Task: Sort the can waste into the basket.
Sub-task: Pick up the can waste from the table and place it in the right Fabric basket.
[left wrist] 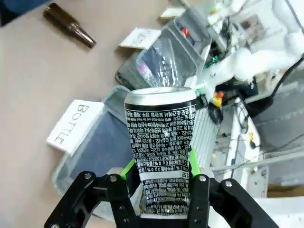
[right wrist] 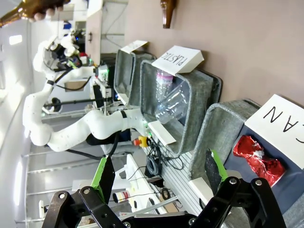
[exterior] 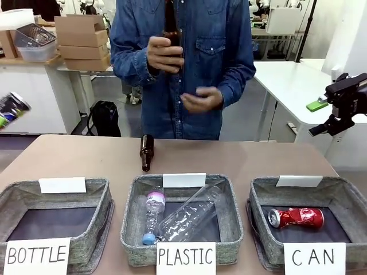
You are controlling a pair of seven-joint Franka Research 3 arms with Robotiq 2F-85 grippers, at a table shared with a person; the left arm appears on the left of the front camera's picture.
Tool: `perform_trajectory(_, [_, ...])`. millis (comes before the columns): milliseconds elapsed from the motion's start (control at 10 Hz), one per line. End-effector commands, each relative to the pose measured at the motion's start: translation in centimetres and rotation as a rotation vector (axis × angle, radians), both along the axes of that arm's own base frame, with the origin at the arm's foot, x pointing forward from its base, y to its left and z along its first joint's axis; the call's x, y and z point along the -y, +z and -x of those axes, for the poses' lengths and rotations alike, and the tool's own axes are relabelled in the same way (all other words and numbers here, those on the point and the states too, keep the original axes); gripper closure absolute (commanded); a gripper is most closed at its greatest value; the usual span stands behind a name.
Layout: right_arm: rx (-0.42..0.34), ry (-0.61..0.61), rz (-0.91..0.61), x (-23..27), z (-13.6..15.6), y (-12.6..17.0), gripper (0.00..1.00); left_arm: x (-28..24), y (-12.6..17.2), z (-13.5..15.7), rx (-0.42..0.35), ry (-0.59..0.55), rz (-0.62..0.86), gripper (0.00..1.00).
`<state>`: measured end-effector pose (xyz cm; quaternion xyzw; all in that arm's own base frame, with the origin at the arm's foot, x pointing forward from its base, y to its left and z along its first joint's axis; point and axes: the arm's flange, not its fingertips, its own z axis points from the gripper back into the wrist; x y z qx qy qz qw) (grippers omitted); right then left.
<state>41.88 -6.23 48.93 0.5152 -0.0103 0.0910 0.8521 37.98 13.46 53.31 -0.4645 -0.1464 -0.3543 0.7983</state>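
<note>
The dark can point(left wrist: 161, 142), black with white print and a silver end, is clamped between the green pads of my left gripper point(left wrist: 159, 166), high above the BOTTLE basket point(left wrist: 78, 156). In the front view this can point(exterior: 11, 109) hangs at the far left edge. The crushed red can point(exterior: 296, 217) lies on the dark floor of the grey CAN basket point(exterior: 258, 195) at the front right. My right gripper point(right wrist: 158, 173) stands open above that basket's outer side, with the red can point(right wrist: 259, 156) below it. In the front view the right gripper point(exterior: 344, 103) is raised at the right edge.
The PLASTIC basket point(exterior: 132, 223) in the middle holds clear plastic bottles point(exterior: 183, 217). A brown glass bottle point(exterior: 147, 152) lies on the table behind it. The person across the table holds another brown bottle point(exterior: 170, 34) in a raised hand.
</note>
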Motion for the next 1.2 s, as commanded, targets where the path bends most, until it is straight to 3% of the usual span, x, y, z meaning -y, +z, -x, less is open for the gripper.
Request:
perform_trajectory(0, [0.010,0.018,-0.001,0.2,0.0,0.2,0.00,-7.8,5.0,1.5,-0.028,0.173,0.113,0.59])
perform_trajectory(200, [0.010,0.018,-0.001,0.2,0.0,0.2,0.00,-15.0,7.5,5.0,-0.034,0.301,0.144,0.59])
perform_trajectory(400, [0.010,0.018,-0.001,0.2,0.0,0.2,0.00,-19.4,6.9,7.7,-0.088,0.341,0.222,0.59])
perform_trajectory(700, [0.010,0.018,-0.001,0.2,0.0,0.2,0.00,-20.4,4.9,9.4,-0.095,0.350,0.297,0.59])
perform_trajectory(1100, [0.010,0.018,-0.001,0.2,0.0,0.2,0.00,-18.1,5.0,9.0,-0.119,0.313,0.321,0.59])
